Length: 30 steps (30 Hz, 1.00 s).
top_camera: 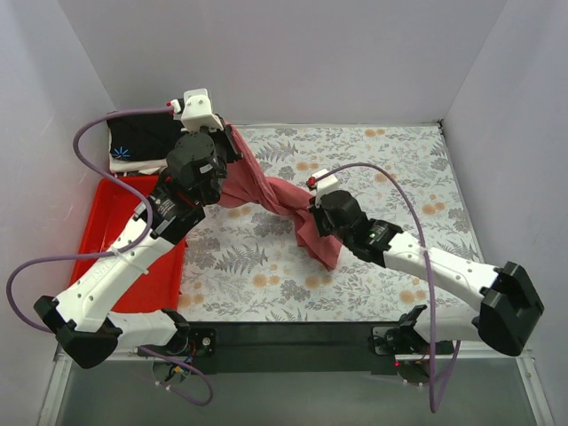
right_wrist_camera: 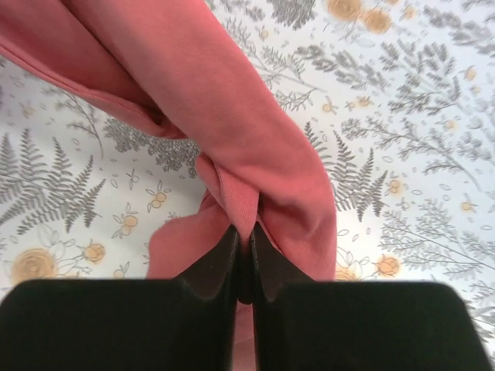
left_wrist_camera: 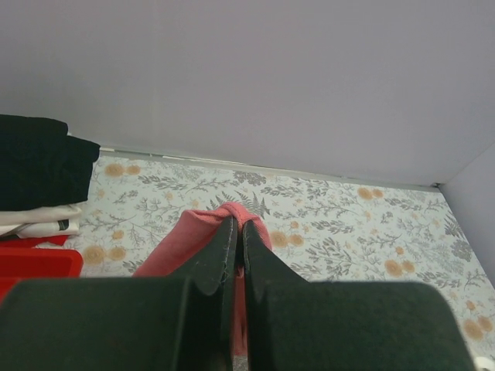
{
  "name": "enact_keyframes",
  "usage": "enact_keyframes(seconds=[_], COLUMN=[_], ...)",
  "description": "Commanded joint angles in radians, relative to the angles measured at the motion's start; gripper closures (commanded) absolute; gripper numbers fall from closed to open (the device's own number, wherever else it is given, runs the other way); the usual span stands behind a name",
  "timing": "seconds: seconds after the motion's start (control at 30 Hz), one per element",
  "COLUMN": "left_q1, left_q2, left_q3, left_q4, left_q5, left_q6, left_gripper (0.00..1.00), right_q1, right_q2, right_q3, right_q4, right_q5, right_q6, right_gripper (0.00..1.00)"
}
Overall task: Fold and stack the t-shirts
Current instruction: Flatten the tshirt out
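The left arm and right arm are white-shelled with black joints, matte black fingers, looping lilac cables, and white wrist boxes carrying perhaps red buttons.

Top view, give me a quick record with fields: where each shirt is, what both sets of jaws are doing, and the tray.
salmon-red shirt: bunched and twisted, stretched between the two arms over the floral table
left jaws: shut on the shirt's far-left end
right jaws: shut on its other end, mid-table, with loose cloth hanging below
black shirt: folded, back-left corner, blue mark showing
white shirt: folded, under the black one
red tray: left edge, partly hidden by the left arm
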<state>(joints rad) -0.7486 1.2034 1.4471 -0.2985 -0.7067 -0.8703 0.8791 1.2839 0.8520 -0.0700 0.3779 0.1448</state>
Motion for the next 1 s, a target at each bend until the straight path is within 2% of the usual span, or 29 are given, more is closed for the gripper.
enact_keyframes(seconds=[0.0,0.23,0.3,0.43,0.53,0.63,0.77,0.97], left_q1=[0.023,0.051,0.058,0.09,0.126,0.146,0.153,0.153], left_q2=[-0.031,0.04,0.073,0.185,0.232,0.237,0.183,0.062], left_q3=[0.01,0.154,0.206,0.414,0.507,0.51,0.361,0.213], left_q4=[0.041,0.019,0.003,-0.047,-0.07,-0.056,-0.005,-0.021], left_q5=[-0.019,0.094,0.117,0.105,0.139,0.167,0.291,0.335], left_q6=[0.027,0.045,0.062,0.126,0.162,0.201,0.246,0.088], left_gripper=[1.0,1.0,1.0,1.0,1.0,1.0,1.0,1.0], right_q1=[0.004,0.003,0.003,-0.026,-0.069,-0.104,-0.123,-0.167], right_q2=[-0.087,-0.211,-0.212,-0.183,-0.153,-0.129,-0.106,-0.048], right_q3=[0.103,0.234,0.323,0.501,0.665,0.8,0.904,1.002], right_q4=[-0.147,-0.254,-0.29,-0.312,-0.31,-0.31,-0.307,-0.258], right_q5=[0.016,0.269,0.356,0.498,0.524,0.526,0.526,0.579], right_q6=[-0.03,-0.111,-0.172,-0.293,-0.393,-0.467,-0.548,-0.648], right_gripper=[0.97,0.99,0.99,0.99,0.99,0.99,0.99,0.99])
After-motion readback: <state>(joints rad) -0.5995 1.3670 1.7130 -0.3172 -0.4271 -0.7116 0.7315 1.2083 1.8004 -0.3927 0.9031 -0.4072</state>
